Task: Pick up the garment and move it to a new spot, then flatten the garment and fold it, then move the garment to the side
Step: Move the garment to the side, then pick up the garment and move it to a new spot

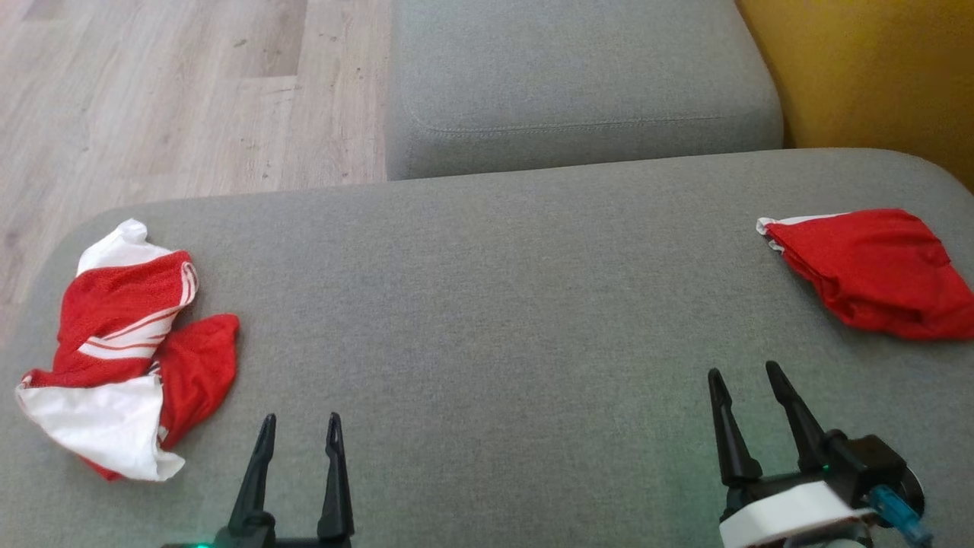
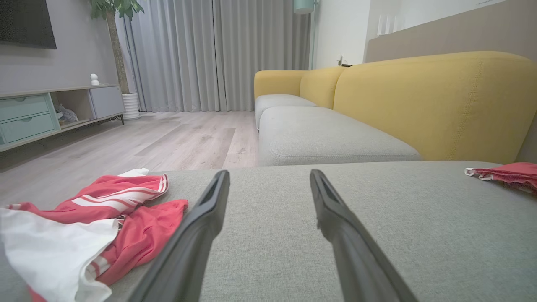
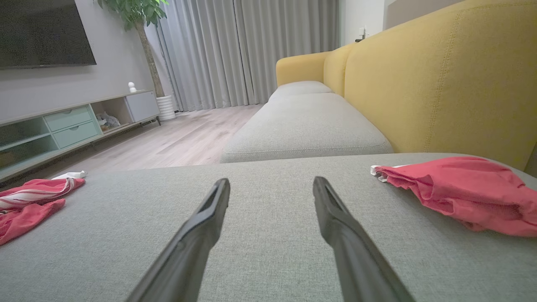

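Lying crumpled at about nine o'clock in the head view, a red-and-white striped fabric garment [image 1: 125,350] is seen on the wide grey woven sofa cushion [image 1: 487,304], close to its left edge. A plain red fabric garment with white trim [image 1: 867,270] is found loosely bunched at three o'clock, near the right edge and well apart from the first. The left gripper [image 1: 300,417] is placed at seven o'clock, just beside the striped garment, and the right gripper [image 1: 743,370] at five o'clock, below the red one. Both pairs of long dark fingers are spread wide and pointed toward twelve o'clock, and nothing is held by either. Pale wood floor [image 1: 190,91] is visible at eleven o'clock.
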